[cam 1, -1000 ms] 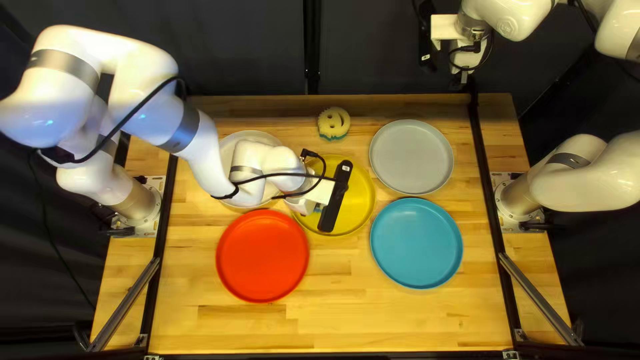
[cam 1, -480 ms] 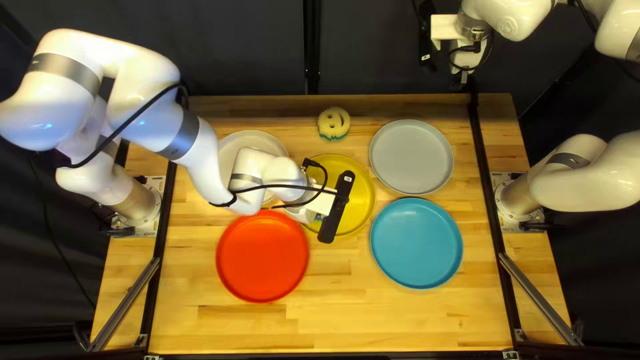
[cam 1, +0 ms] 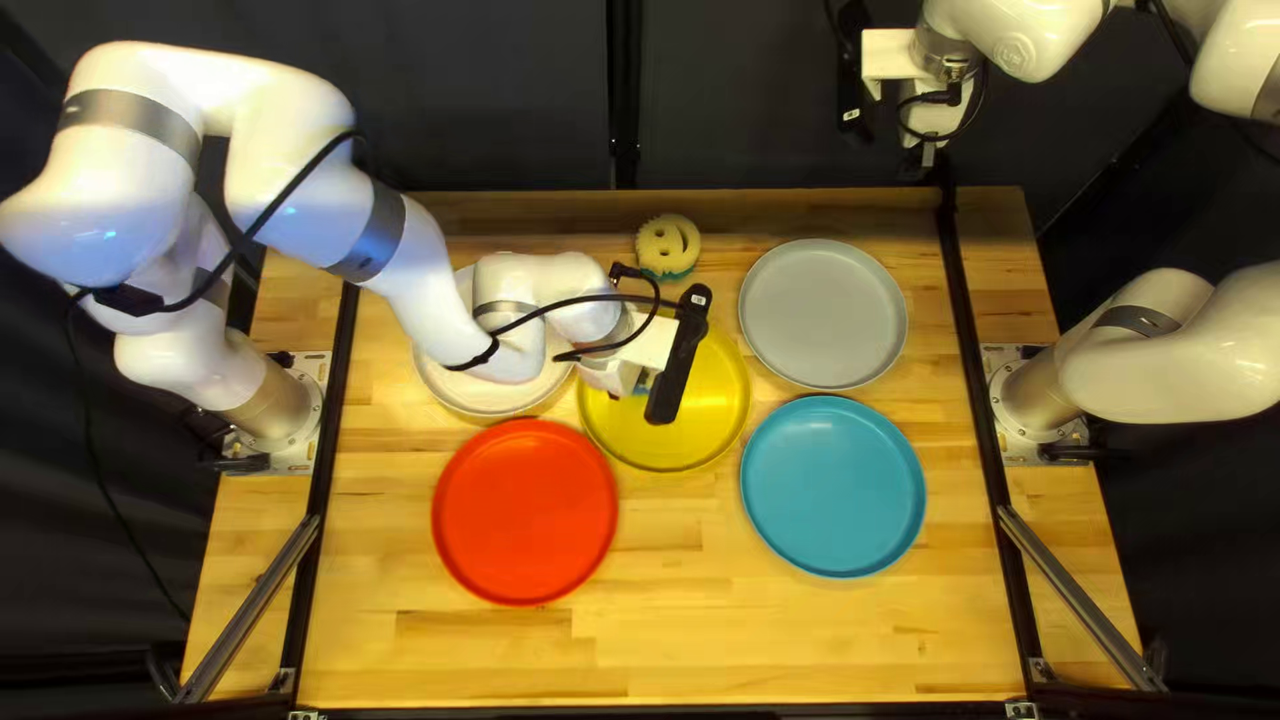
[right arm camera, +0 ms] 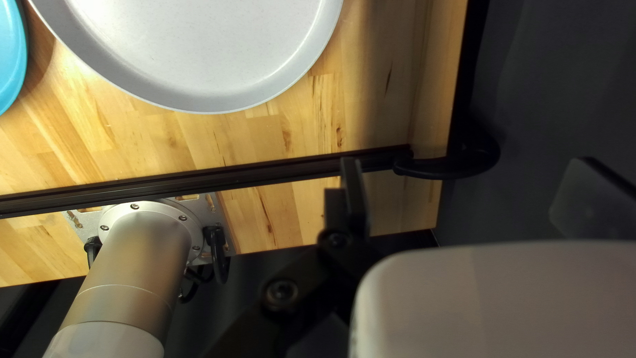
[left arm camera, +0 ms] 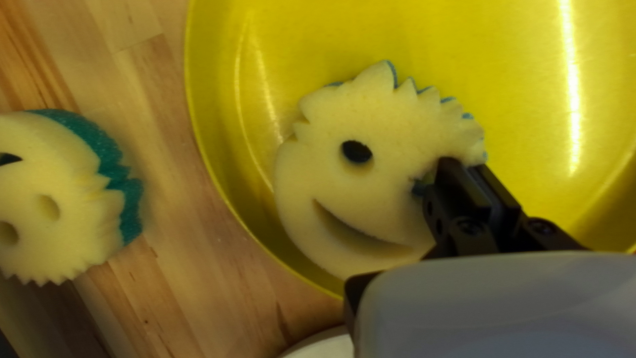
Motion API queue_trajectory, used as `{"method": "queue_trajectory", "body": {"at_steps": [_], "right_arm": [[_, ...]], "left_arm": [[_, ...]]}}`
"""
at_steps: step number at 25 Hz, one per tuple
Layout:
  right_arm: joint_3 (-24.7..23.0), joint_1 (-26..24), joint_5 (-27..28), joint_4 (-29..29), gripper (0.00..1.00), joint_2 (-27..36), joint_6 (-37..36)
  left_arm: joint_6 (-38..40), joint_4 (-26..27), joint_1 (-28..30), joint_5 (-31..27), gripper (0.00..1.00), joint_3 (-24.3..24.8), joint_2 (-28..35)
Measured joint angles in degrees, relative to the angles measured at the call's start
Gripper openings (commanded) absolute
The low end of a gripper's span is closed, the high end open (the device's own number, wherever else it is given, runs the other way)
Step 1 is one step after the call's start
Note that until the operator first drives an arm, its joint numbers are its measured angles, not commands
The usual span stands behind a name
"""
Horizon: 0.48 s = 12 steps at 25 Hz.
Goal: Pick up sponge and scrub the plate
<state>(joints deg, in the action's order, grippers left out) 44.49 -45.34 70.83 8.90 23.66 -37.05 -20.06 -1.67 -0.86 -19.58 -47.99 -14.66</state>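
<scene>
My left gripper point(left arm camera: 432, 191) is shut on a yellow smiley-face sponge point(left arm camera: 367, 174) with a blue backing, pressing it onto the yellow plate point(left arm camera: 521, 74) close to the rim. One black finger point(left arm camera: 464, 196) shows at the sponge's edge; the other is hidden. In the top left view the left gripper point(cam 1: 632, 382) reaches over the left part of the yellow plate point(cam 1: 715, 405), its wrist hiding the held sponge. A second smiley sponge point(cam 1: 668, 245) with a green backing lies on the table beyond the plate point(left arm camera: 54, 199). My right gripper point(right arm camera: 467, 199) is open and raised at the far right corner point(cam 1: 925, 135).
Around the yellow plate stand a white plate point(cam 1: 480, 400) under my left arm, an orange plate point(cam 1: 525, 510), a blue plate point(cam 1: 832, 487) and a grey plate point(cam 1: 822, 313). The right wrist view shows the grey plate point(right arm camera: 198, 49) and my right arm's base point(right arm camera: 134, 248).
My left gripper, with the sponge, slid toward the plate's near rim and then back to its far-left part. The right arm has not moved.
</scene>
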Motion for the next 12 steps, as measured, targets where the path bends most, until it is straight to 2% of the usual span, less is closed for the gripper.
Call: {"method": "queue_trajectory", "body": {"at_steps": [12], "right_arm": [[0.00, 0.00, 0.00, 0.00, 1.00, 0.00, 0.00]], "left_arm": [[8.40, -4.27, 7.36, 0.88, 0.00, 0.28, -0.42]]}}
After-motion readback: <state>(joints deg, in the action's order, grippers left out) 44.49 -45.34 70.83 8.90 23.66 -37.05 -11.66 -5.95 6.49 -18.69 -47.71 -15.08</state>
